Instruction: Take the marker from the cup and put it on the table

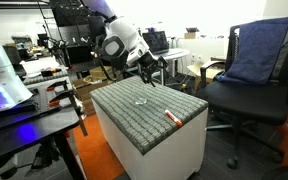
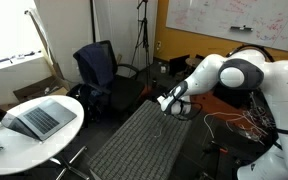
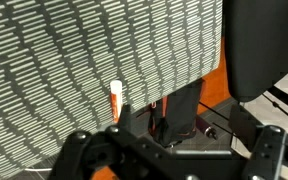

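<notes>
Four items, listed left to right in an exterior view.

- Table (image 1: 112, 104): grey woven top, centre of frame.
- Cup (image 1: 141, 100): faint and clear, on the top just above centre. Too faint to read what is in it.
- Gripper (image 1: 150, 74): just above and right of the cup, over the table's upper edge. The jaws are apart; nothing shows between them.
- Marker (image 1: 171, 118): right of centre, lying flat on the weave near the edge, apart from the cup.

Judgement: the placement looks done and only clearing away is left. Rise straight up first, so that neither cup nor marker is brushed or set rolling.
</notes>
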Motion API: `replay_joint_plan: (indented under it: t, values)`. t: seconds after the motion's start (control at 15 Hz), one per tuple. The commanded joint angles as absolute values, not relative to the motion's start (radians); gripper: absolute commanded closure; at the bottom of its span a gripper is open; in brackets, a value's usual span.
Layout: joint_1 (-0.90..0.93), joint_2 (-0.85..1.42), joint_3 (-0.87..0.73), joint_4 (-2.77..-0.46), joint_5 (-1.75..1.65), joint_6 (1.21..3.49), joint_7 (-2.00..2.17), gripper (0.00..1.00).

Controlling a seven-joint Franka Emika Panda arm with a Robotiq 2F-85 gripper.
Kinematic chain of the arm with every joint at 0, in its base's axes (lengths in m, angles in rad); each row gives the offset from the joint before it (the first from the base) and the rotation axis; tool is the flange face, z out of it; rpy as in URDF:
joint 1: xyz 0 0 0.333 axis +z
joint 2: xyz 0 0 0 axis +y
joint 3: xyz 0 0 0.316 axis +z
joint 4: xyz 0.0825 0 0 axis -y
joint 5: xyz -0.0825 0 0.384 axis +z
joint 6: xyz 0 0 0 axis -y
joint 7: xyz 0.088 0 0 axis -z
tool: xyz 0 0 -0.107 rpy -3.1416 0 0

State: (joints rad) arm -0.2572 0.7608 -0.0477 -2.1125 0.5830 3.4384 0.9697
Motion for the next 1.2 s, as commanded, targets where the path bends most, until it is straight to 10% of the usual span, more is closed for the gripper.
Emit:
replay_joint_plan:
  t: [0.0,1.13]
  values:
    - [-0.296,0.663,0.014,-2.197,0.545,3.466,0.954,0.00]
    - [-0.544,0.414,0.280,-2.394,0.308,3.450,0.967,0.00]
